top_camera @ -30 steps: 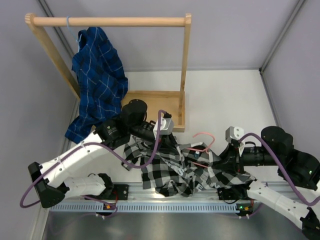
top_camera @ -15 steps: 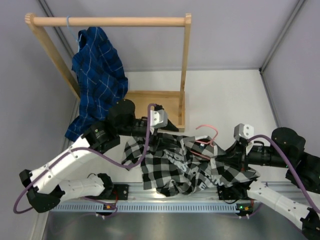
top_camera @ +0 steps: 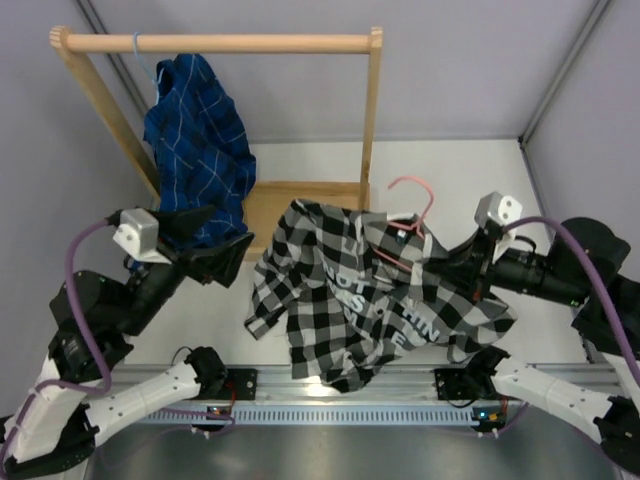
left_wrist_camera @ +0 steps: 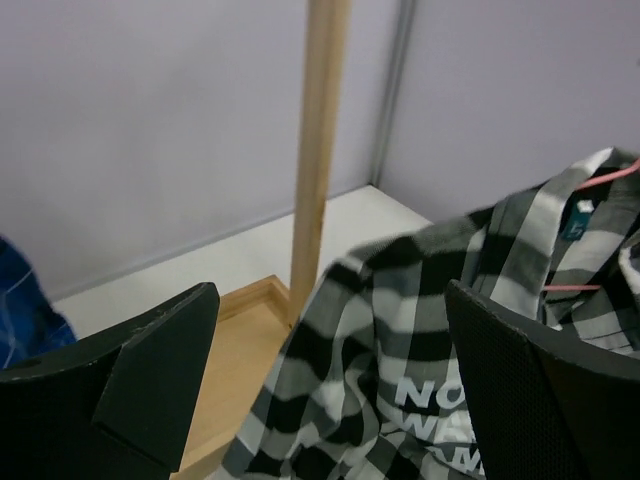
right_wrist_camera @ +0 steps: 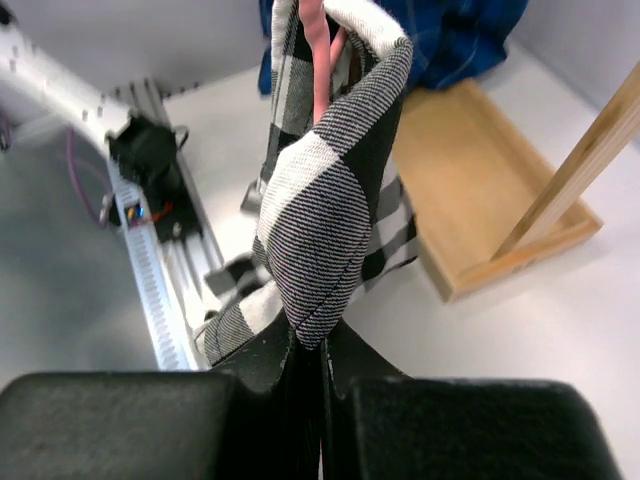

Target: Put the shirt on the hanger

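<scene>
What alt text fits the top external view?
The right gripper holds up a black-and-white checked fabric shirt draped on a thin pink wire hanger. The open left gripper sits apart, near a dark blue grid-lined shirt hanging on a wooden rack.

bare tabletop [top_camera: 470, 175] lies open right of the rack post [top_camera: 370, 140]; the draped shirt [top_camera: 340, 300] blocks the middle.

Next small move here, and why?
Probably raise the right gripper toward the wooden rail: it is shut on the shirt at the shoulder, with the hanger inside the fabric; the left gripper is open, touching nothing.
</scene>
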Available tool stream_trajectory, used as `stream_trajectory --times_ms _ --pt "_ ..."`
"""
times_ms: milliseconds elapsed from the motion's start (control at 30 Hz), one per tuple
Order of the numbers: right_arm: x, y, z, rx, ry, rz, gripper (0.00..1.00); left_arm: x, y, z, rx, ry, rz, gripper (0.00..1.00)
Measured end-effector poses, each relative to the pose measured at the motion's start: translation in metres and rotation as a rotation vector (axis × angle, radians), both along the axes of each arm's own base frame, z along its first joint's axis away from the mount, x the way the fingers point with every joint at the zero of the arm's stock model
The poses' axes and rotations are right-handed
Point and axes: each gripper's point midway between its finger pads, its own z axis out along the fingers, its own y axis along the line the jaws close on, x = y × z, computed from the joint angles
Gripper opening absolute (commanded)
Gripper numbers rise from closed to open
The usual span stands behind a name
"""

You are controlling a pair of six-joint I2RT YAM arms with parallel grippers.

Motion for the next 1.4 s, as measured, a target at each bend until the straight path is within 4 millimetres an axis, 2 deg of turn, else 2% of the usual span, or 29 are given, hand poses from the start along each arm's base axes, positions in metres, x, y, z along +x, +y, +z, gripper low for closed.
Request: stream_trajectory --times_ms 67,133,233,333,400,533,600,667,733,800,867,933,1000,1067,1133,1200,1267,1400 --pt "0.012 0.008 0.026 0.034 -0.032 -0.015 0.00 -0.002 0.025 -0.009 -0.051 0.020 0.076 0.98" --pt "0.022 0.017 0.059 0.079 -0.072 -0.027 0.00 0.001 0.038 -0.025 -0.069 0.053 0.135 0.98" --pt "0.035 0.027 0.108 0.166 -0.144 -0.037 0.00 0.009 0.039 -0.061 -0.024 0.114 0.182 0.98" --pt "0.045 0.037 0.156 0.265 -0.218 -0.043 0.00 0.013 0.030 -0.102 0.083 0.174 0.177 0.98" --pt "0.050 0.041 0.181 0.318 -0.268 -0.044 0.00 0.012 0.028 -0.117 0.134 0.192 0.164 0.98" --pt "0.062 0.051 0.223 0.408 -0.377 -0.044 0.00 0.005 0.036 -0.113 0.116 0.171 0.156 0.98" --pt "0.067 0.055 0.233 0.432 -0.417 -0.045 0.00 0.002 0.041 -0.109 0.099 0.155 0.156 0.98" --pt "0.074 0.062 0.235 0.440 -0.441 -0.044 0.00 -0.001 0.043 -0.107 0.090 0.145 0.154 0.98" --pt "0.082 0.070 0.222 0.434 -0.444 -0.042 0.00 -0.002 0.044 -0.107 0.086 0.140 0.147 0.98" --pt "0.094 0.080 0.189 0.419 -0.426 -0.046 0.00 -0.004 0.045 -0.107 0.080 0.136 0.143 0.98" --pt "0.107 0.091 0.130 0.360 -0.350 -0.062 0.00 -0.006 0.049 -0.107 0.069 0.130 0.149 0.98" --pt "0.120 0.102 0.079 0.310 -0.276 -0.090 0.00 -0.006 0.053 -0.105 0.057 0.127 0.167 0.98" --pt "0.130 0.116 0.015 0.236 -0.172 -0.129 0.00 -0.004 0.058 -0.105 0.046 0.130 0.193 0.98" --pt "0.131 0.129 -0.032 0.167 -0.097 -0.154 0.00 -0.001 0.063 -0.106 0.042 0.138 0.224 0.98" --pt "0.129 0.141 -0.065 0.108 -0.048 -0.186 0.00 0.004 0.067 -0.110 0.039 0.151 0.264 0.98" --pt "0.126 0.154 -0.072 0.103 -0.039 -0.216 0.00 0.010 0.072 -0.113 0.040 0.167 0.313 0.98" --pt "0.127 0.163 -0.067 0.124 -0.036 -0.267 0.00 0.017 0.079 -0.118 0.045 0.185 0.376 0.98" --pt "0.154 0.180 -0.035 0.185 -0.012 -0.417 0.00 0.038 0.092 -0.132 0.082 0.239 0.524 0.98"
